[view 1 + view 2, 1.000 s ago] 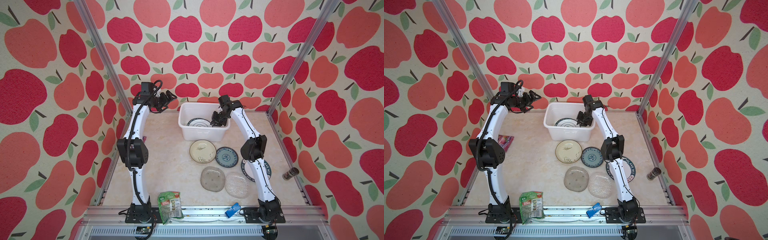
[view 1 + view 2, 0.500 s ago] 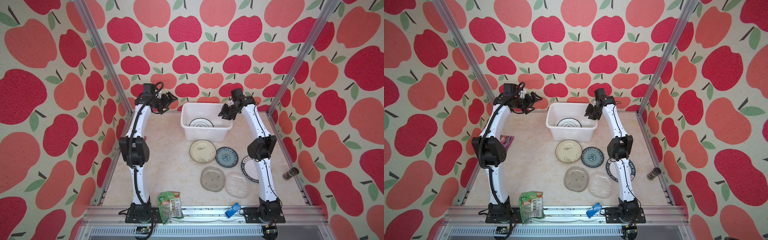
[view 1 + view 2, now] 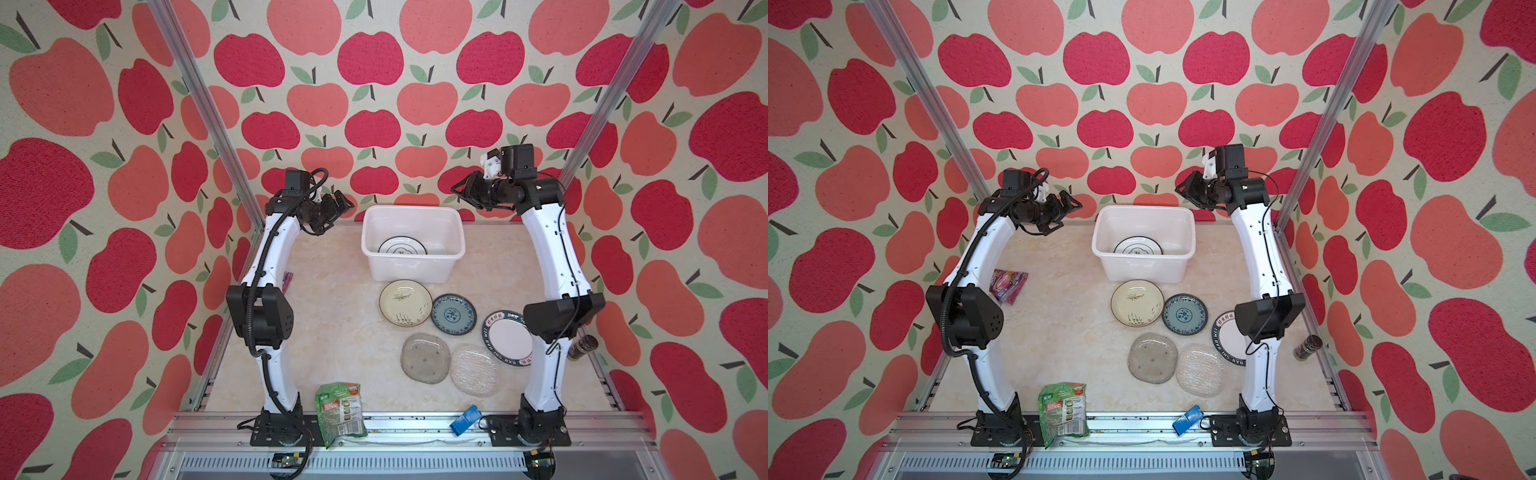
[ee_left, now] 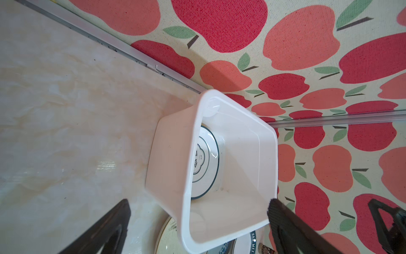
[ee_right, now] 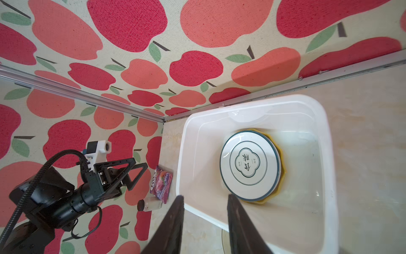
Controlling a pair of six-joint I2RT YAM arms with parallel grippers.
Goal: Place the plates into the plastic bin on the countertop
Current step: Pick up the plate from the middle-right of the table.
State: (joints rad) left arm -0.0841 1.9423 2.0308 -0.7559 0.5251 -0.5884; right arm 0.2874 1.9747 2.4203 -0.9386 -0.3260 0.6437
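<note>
Progress stands near halfway. In both top views the plastic bin [image 3: 411, 266] at the back of the marbled countertop [image 3: 332, 324] holds a thin-rimmed plate [image 3: 402, 246], and five plates [image 3: 405, 306] lie in front of it. In the left wrist view, the left gripper [image 4: 198, 201] gapes wide and is empty. In the right wrist view, the right gripper [image 5: 204, 198] is partly parted and empty, raised beside the bin, and a yellow plate [image 5: 283, 176] peeks out beneath. Apple-print walls enclose everything.

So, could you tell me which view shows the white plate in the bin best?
The right wrist view: nearly the whole white plate faces the camera. In both top views the bin's near wall hides part of it; the left wrist view shows it foreshortened, half behind the bin's left wall.
</note>
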